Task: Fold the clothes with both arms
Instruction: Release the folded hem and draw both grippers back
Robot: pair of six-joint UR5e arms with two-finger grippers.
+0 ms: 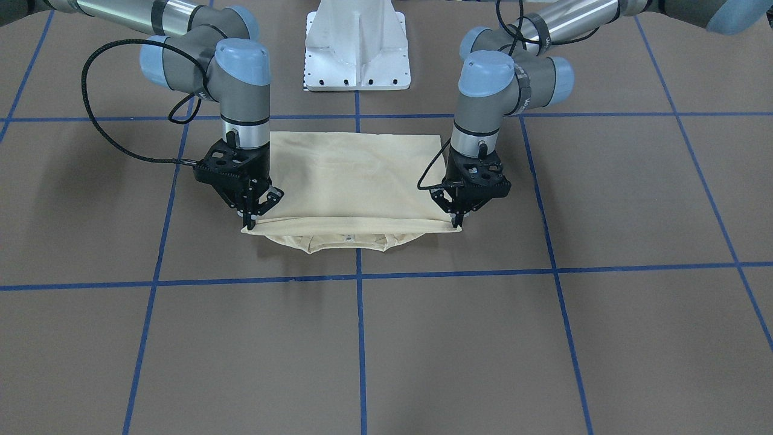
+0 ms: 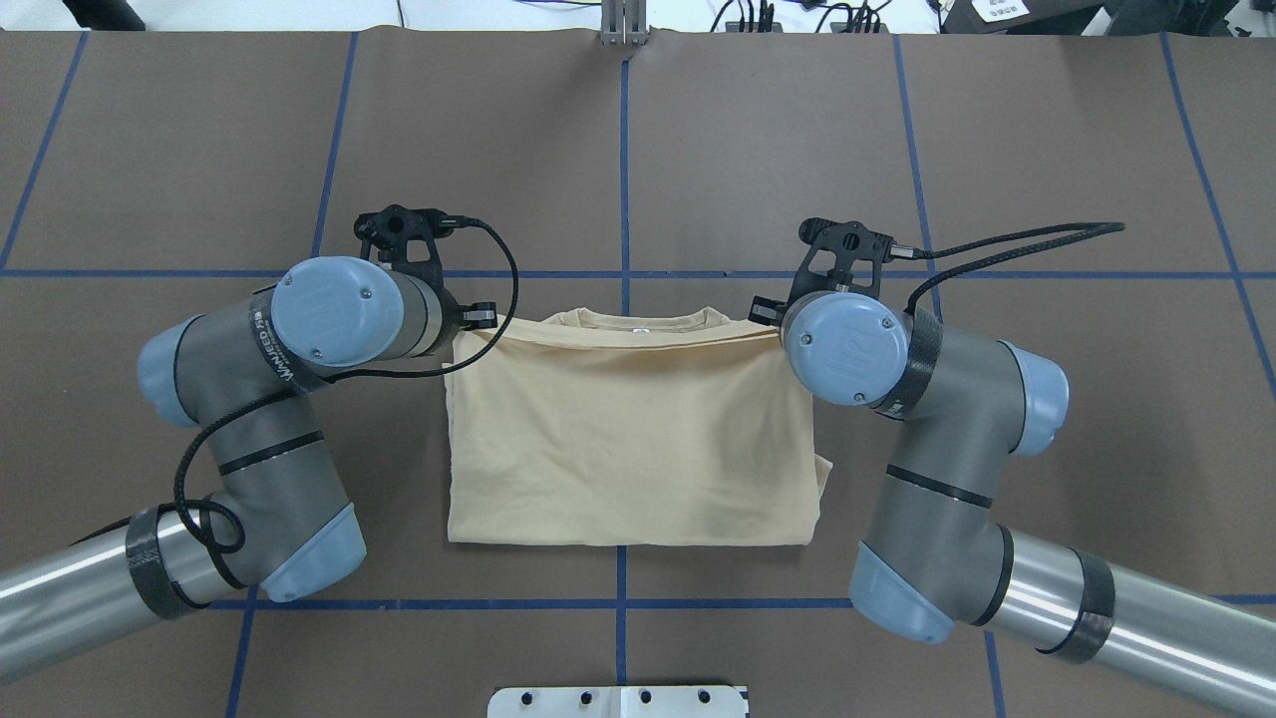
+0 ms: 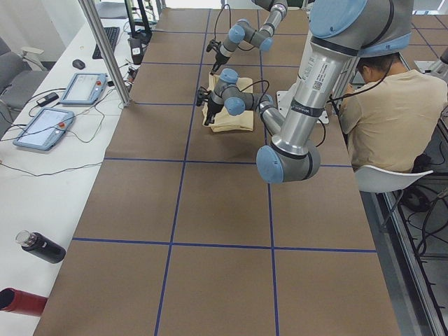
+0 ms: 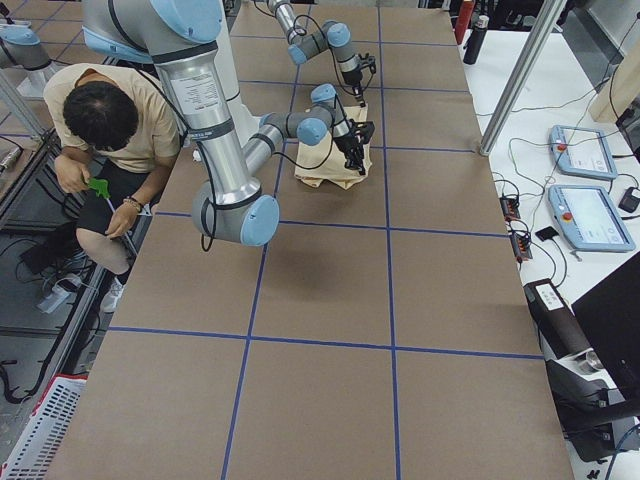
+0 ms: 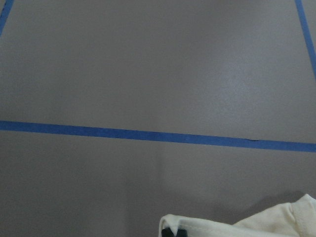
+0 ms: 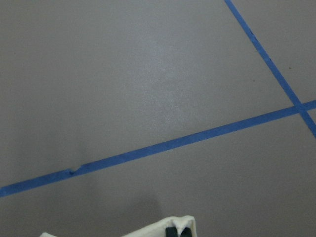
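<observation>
Cream-yellow T-shirt [image 2: 628, 449] folded, flat on brown table [image 2: 797, 150], nearer robot-side edge, astride blue tape line [image 2: 624, 150]. Long axis runs left-right; collar [image 2: 638, 321] points to far edge. Left gripper [image 1: 458, 219]: fingers pinched together, clamping left corner of top fold. Right gripper [image 1: 253, 217]: likewise pinched, on right corner. Fold edge taut between them.

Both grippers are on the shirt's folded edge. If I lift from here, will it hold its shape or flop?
Probably floppy: the T-shirt is thin, wrinkled cloth, and its corner curls limply in the left wrist view. Likely light, since the left gripper and right gripper hold its edge by small corner pinches. The collar layer underneath may drag or shift.
</observation>
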